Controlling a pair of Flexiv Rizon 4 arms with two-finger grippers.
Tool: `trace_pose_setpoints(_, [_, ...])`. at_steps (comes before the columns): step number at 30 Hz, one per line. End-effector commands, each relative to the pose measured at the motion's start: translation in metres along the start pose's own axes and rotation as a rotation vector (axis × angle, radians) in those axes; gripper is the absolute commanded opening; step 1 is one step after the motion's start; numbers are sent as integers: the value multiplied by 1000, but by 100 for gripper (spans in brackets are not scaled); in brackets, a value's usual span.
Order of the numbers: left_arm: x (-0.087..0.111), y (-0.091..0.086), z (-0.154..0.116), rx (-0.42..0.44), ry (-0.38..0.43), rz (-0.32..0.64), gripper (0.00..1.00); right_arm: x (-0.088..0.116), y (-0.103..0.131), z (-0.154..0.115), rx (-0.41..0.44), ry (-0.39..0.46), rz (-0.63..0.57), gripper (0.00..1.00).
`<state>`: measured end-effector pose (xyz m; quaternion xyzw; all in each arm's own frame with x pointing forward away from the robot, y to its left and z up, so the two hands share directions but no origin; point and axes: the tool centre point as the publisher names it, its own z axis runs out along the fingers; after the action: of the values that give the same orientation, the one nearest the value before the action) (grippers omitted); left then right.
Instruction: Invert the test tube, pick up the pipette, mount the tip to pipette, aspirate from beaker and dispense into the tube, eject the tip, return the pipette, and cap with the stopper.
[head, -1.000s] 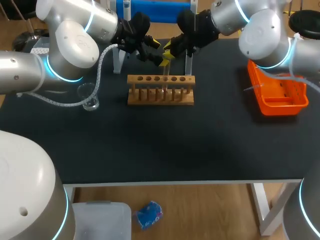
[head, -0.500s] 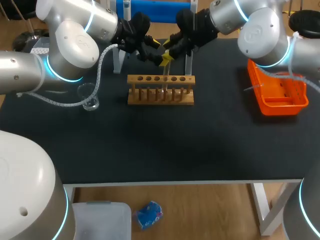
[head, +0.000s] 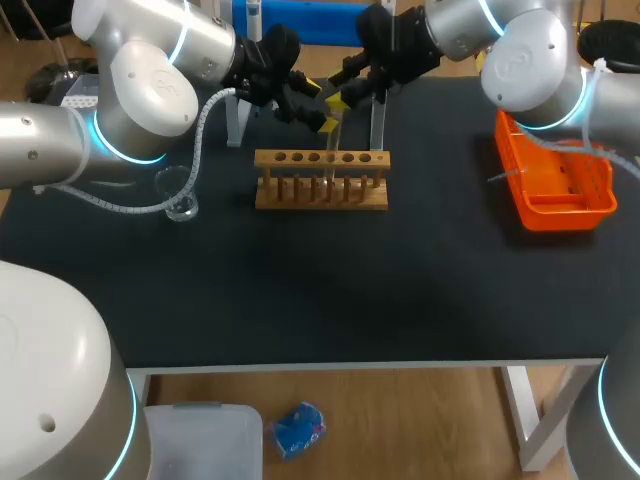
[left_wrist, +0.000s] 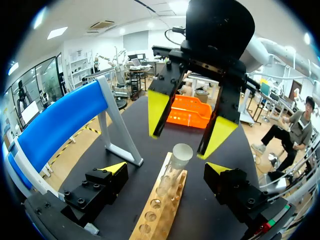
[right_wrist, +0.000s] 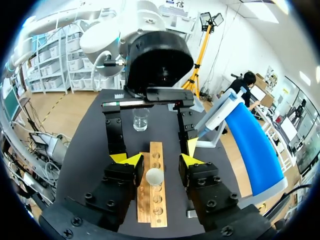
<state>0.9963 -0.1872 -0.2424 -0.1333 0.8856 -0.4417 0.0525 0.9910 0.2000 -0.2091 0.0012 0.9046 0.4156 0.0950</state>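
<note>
Test tube (right_wrist: 154, 176): likely light, slick, fragile glass; pinch gently near top. Right hand (right_wrist: 160, 160) open astride it; left hand (left_wrist: 165, 169) open, empty.

The left arm (head: 150, 90) and the right arm (head: 525, 60) are built of smooth, rounded silver-grey shells, with thin glowing light-blue rings (head: 100, 140) at the joints. A white ribbed hose (head: 203, 125) loops along the left arm, and a thin white cable (head: 590, 105) runs down the right. Each wrist ends in a round black housing (right_wrist: 159, 61). The left gripper (left_wrist: 166, 169) and the right gripper (right_wrist: 159, 161) have blocky black fingers studded with black socket screws (right_wrist: 89, 196) and tipped with bright yellow wedges (right_wrist: 127, 160).
</note>
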Motion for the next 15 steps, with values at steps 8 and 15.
trace_pose_setpoints(8, [0,0,0,0,-1,0,100,11,3,-24,-131,17,-7,20])
trace_pose_setpoints(15, [0,0,0,0,-1,0,100,13,4,-28,-326,97,-6,0])
